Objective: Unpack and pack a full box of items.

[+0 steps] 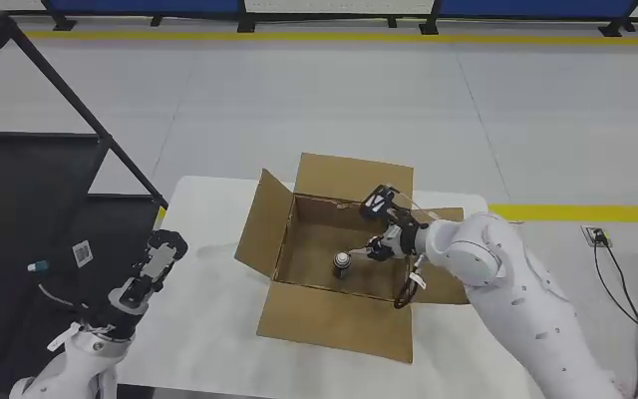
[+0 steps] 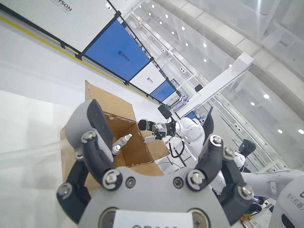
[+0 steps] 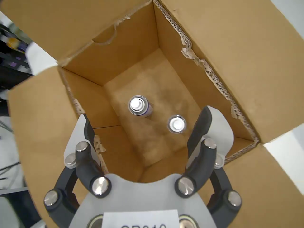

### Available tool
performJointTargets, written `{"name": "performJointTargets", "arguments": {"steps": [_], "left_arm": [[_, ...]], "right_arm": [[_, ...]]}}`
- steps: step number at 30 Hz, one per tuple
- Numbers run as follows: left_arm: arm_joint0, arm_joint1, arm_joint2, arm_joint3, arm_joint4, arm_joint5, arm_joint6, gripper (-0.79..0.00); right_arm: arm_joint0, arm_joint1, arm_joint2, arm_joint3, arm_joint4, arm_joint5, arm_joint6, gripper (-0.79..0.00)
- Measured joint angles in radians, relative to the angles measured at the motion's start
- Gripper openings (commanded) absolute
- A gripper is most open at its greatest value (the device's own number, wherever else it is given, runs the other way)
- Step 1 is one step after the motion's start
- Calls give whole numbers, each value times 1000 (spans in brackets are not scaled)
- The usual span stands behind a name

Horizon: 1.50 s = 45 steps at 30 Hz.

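Note:
An open cardboard box (image 1: pixel 334 324) stands on the white table (image 1: pixel 209 299) with all its flaps folded out. Two upright spray bottles stand on its floor: one with a purple label (image 3: pixel 139 106) and one with a clear cap (image 3: pixel 176 124). My right gripper (image 3: pixel 146 117) hangs open over the box mouth, above the bottles and touching neither. In the top view it sits at the box's right side (image 1: pixel 377 245), close to a bottle (image 1: pixel 341 264). My left gripper (image 2: pixel 152 112) is open and holds nothing, off the table's left edge (image 1: pixel 165 244), pointing upward and past the box (image 2: pixel 133 143).
A black frame with dark panels (image 1: pixel 60 199) stands left of the table, close to the left arm. The box flaps (image 1: pixel 261 224) spread outward on every side. Bare table top lies left of the box and in front of it.

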Motion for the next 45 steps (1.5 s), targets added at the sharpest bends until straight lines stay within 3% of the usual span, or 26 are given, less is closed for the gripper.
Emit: {"name": "performJointTargets", "arguments": {"steps": [5,10,16,17,21,23,25,26,27,31,32,33,39,45], "left_arm": [[-19,8,47,3,12,44,-32,0],[-11,13,79,-3,-5,57,-31,0],[4,19,96,-13,2,51,-15,0],[5,20,97,-15,1,51,-13,0],[9,26,94,-18,-7,51,-10,0],[10,28,92,-20,-8,51,-7,0],[10,31,92,-20,-9,51,-5,0],[11,32,92,-21,-9,50,-3,0],[11,33,92,-22,-8,50,-2,0],[13,38,93,-23,-6,48,9,0],[13,39,93,-23,-6,49,11,0],[13,40,93,-24,-7,49,13,0],[13,47,93,-22,-9,49,25,0],[6,54,106,-21,-10,48,16,0]], "right_arm": [[65,-26,-119,49,-171,47,69,0],[153,-64,-204,186,-134,18,123,0],[228,-109,-265,364,-81,-1,79,0],[236,-115,-273,386,-76,-5,74,-18],[264,-135,-299,462,-67,-20,63,-274],[273,-145,-311,494,-63,-30,61,-299],[281,-154,-323,523,-61,-29,62,-246],[284,-159,-328,534,-59,-29,60,-274],[287,-163,-332,545,-57,-29,59,-425],[301,-181,-347,593,-48,-37,47,-637],[304,-183,-348,601,-47,-40,45,-659],[307,-186,-349,607,-46,-42,44,-785],[311,-183,-331,585,-61,-46,26,-785],[243,-119,-207,354,-122,20,81,-785]]}}
